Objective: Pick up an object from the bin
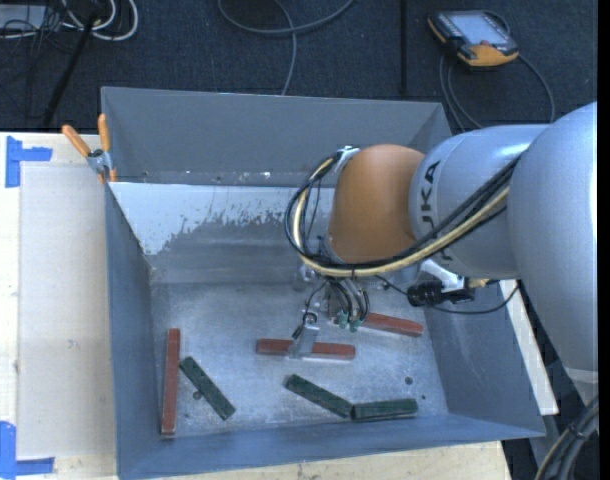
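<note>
My gripper [306, 336] hangs low over the middle of the bin floor, right above a flat red-brown bar [330, 350] that lies left to right. Its tip covers the middle of that bar; whether it touches the bar I cannot tell. A second red-brown bar [393, 323] lies just to the right, partly under the wrist. A dark green bar [320, 396] lies slanted a little in front of the gripper.
Another dark green bar [385, 408] lies end to end with the slanted one near the front wall. At the front left lie a long red-brown bar [171, 383] along the left wall and a dark green bar [207, 388] beside it. The arm and its orange cover fill the right side.
</note>
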Controlling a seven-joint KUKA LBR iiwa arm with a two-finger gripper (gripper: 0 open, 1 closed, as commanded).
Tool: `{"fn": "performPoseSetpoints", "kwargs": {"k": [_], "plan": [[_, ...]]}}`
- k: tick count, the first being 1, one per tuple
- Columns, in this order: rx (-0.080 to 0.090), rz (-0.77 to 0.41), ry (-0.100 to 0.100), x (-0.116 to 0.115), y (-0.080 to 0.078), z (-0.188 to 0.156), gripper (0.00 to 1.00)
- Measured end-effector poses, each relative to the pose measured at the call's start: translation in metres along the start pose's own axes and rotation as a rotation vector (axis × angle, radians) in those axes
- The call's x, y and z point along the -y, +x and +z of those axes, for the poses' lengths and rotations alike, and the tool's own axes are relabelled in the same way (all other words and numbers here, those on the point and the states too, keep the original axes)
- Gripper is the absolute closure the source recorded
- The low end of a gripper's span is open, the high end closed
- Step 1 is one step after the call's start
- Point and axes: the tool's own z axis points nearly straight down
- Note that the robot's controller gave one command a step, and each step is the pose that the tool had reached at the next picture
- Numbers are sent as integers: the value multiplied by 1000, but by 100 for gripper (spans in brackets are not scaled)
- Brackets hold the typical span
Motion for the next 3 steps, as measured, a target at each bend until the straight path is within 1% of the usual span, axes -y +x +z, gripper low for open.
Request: {"fn": "performPoseSetpoints", "kwargs": {"k": [1, 2, 3], "plan": [[-1, -185, 0, -7, 8, 20, 0], [0, 74, -1, 16, 7, 32, 100], [0, 74, -1, 16, 7, 32, 100]]}}
